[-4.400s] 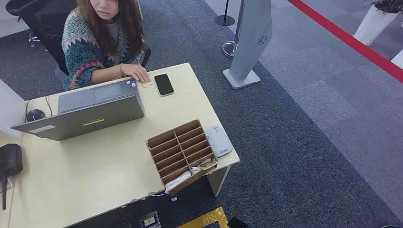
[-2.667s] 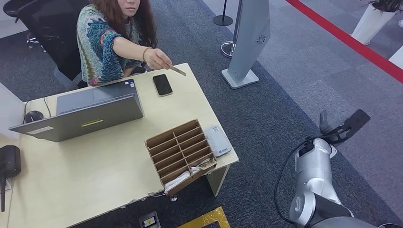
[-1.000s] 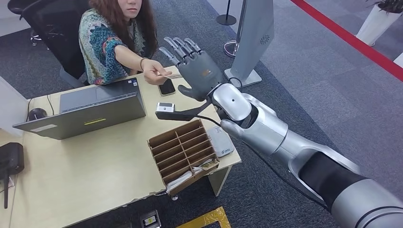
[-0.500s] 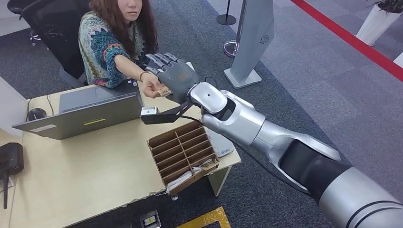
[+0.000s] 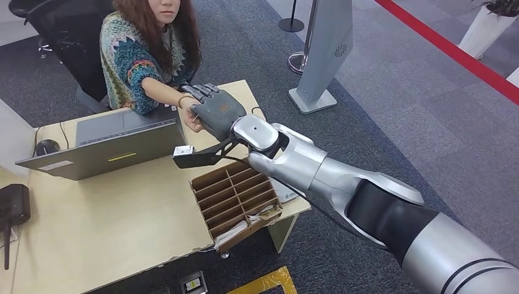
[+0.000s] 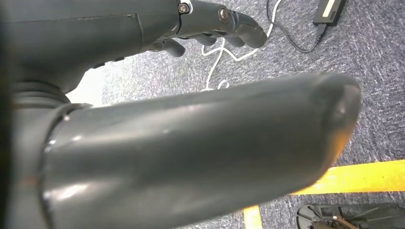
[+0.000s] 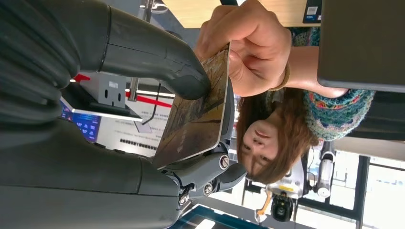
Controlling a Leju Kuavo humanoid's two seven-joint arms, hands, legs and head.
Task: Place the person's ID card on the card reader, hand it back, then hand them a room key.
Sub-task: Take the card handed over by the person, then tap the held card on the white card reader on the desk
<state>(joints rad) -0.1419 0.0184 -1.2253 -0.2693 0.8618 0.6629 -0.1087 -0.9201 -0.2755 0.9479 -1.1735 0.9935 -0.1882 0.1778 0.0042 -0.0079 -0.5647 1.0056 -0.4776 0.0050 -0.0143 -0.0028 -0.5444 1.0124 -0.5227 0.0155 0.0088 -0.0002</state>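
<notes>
Right hand: the grey many-fingered right hand (image 5: 215, 110) reaches over the pale wooden desk (image 5: 122, 226) at about 11 o'clock from the brown cardboard slotted organiser (image 5: 234, 199); its thumb (image 7: 157, 57) and darker fingers (image 7: 210, 167) close on the brownish picture-printed ID card (image 7: 196, 114).
ID card: between the robot's thumb and fingers, its other end pinched in the seated person's hand (image 7: 248, 47).
Left hand: the dark grey left hand (image 6: 181, 157) hangs over grey carpet, fingers (image 6: 224, 24) nearly straight, nothing in them.
Organiser: white cards (image 5: 231, 231) lie in the nearest compartments.
Card reader: white flat device (image 5: 286, 188) at 3 o'clock of the organiser, mostly hidden by the arm.
</notes>
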